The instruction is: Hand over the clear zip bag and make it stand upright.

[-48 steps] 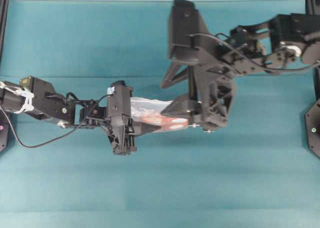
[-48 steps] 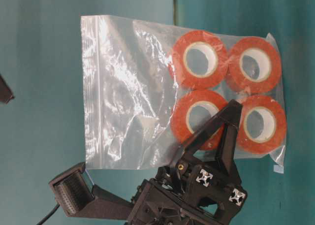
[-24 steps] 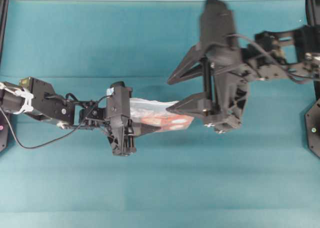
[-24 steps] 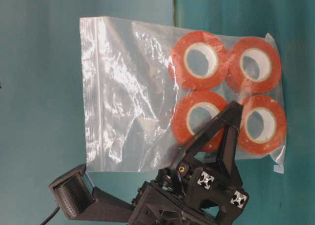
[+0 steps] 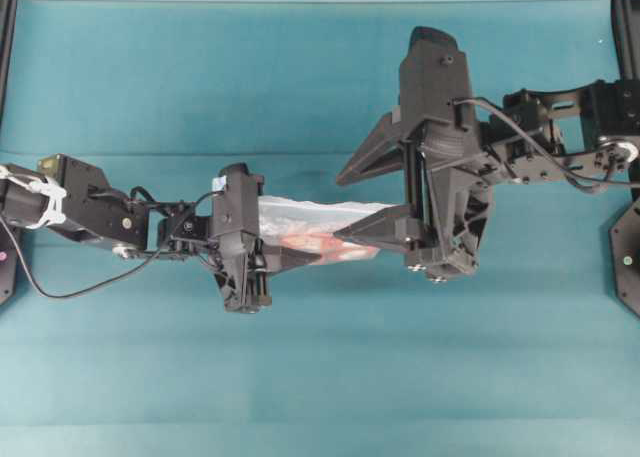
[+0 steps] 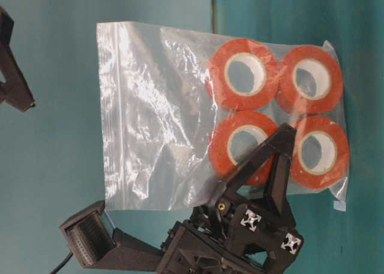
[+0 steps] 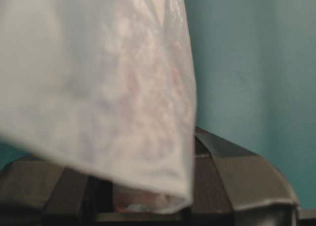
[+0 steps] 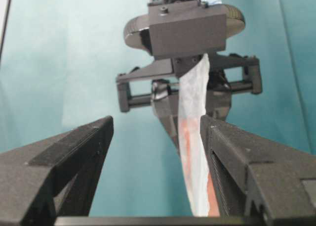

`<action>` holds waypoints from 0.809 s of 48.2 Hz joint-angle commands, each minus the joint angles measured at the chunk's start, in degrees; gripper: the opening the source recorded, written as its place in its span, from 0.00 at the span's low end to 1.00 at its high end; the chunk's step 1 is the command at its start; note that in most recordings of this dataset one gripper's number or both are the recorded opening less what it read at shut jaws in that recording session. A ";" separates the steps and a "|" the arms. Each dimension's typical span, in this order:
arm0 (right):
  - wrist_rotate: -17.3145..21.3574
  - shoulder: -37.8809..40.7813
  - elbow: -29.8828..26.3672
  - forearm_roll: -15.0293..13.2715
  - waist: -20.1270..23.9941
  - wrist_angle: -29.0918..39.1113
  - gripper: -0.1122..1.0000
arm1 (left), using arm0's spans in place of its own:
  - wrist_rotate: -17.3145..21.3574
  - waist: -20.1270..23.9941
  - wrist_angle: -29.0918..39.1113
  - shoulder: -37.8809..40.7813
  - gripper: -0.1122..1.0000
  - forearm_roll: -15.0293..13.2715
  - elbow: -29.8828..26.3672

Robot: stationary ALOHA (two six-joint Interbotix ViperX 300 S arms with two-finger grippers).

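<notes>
- Left gripper (image 5: 290, 249) is clenched on the clear zip bag (image 6: 180, 112) and holds it up in the air, edge-on to the overhead camera, so that the other arm can come at it from the 3 o'clock side.
- In the table-level view its fingers (image 6: 273, 160) pinch the bag at the end where the four orange-red tape rolls (image 6: 275, 118) sit. I think this is on purpose: the heavy part is supported, and the light zip end stays free.
- Right gripper (image 5: 350, 202) is released, its jaws spread wide, and it holds nothing.
- In the right wrist view the bag hangs as a thin strip between the two jaws, very close to the one at 3 o'clock and well apart from the one at 9 o'clock. Whether it already touches that jaw, I cannot tell.
- From above, one jaw lies over the bag's free end and the other is well clear of it at 12 o'clock. The bag is therefore not centred in the opening.
- The hand-over is not yet done; the bag hangs above the teal table (image 5: 320, 377), not standing on it.
- Risk: the thin plastic could fold or slip when the jaws close, because it is crinkly.
</notes>
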 commanded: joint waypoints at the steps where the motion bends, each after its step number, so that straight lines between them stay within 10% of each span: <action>1: -0.09 -0.79 -1.58 0.00 -0.09 -0.62 0.84 | -0.18 -0.53 0.18 -0.26 0.32 0.09 0.09; 39: 0.35 -0.97 -1.23 0.00 0.00 -0.97 0.84 | -0.18 -0.53 2.64 -0.35 0.32 0.09 0.09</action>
